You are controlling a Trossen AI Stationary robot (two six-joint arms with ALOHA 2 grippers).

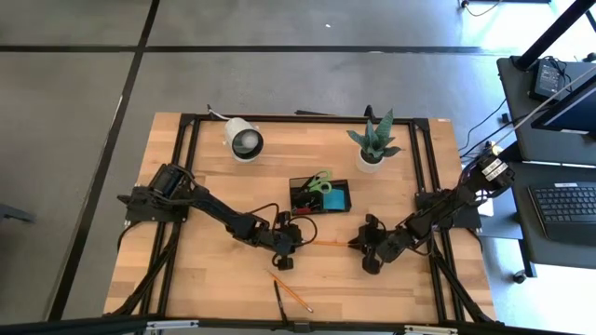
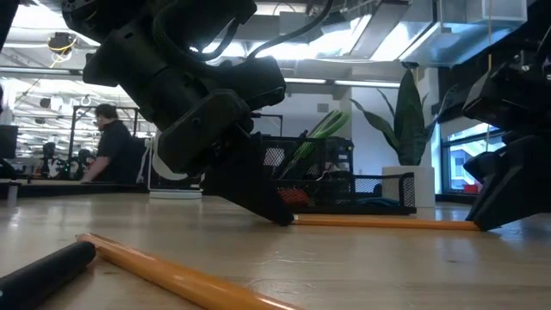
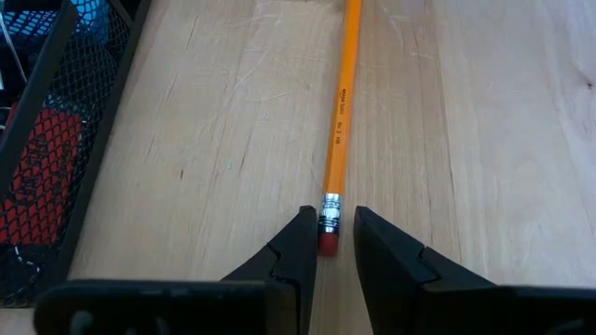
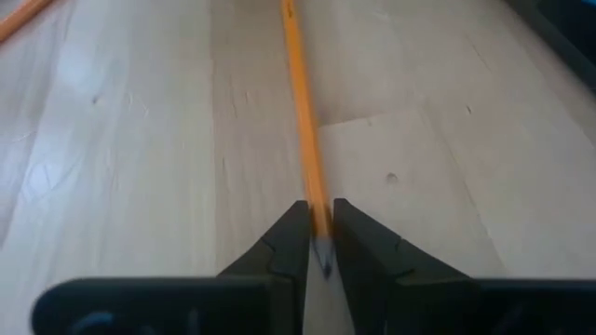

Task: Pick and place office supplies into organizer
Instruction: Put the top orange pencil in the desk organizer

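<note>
Both arms are reaching low over the wooden table [image 1: 214, 279], meeting at opposite ends of one orange pencil [image 1: 331, 243] that is lying flat on the wood just in front of the organizer [image 1: 321, 195]. The left gripper [image 3: 328, 244] is bracketing the pencil's eraser end, its two dark fingers [image 3: 296, 251] standing slightly apart on either side of the metal ferrule and pink eraser, with thin gaps showing, so they are not clamping it. The right gripper [image 4: 319, 233] is sitting at the pencil's other end, its fingers [image 4: 291, 237] drawn close together with the pencil's tip lying loosely between them. In the low view the pencil [image 2: 383, 222] is running level along the tabletop between the two grippers, the left gripper [image 2: 274, 211] touching down at one end and the right gripper [image 2: 484, 220] at the other. The black mesh organizer is standing just beside the left fingers (its wire wall is filling one edge of the left wrist view), with green-handled scissors [image 1: 319, 181] standing up in it and a blue pad [image 1: 335, 199] lying in one compartment. A second pencil [image 1: 291, 291] and a black pen [image 1: 278, 300] are lying loose on the table well apart from both grippers, on the side away from the organizer. A potted plant [image 1: 374, 141] and a white round lamp [image 1: 244, 140] are standing beyond the organizer. A person [image 2: 110, 142] is standing in the room behind the table.
</note>
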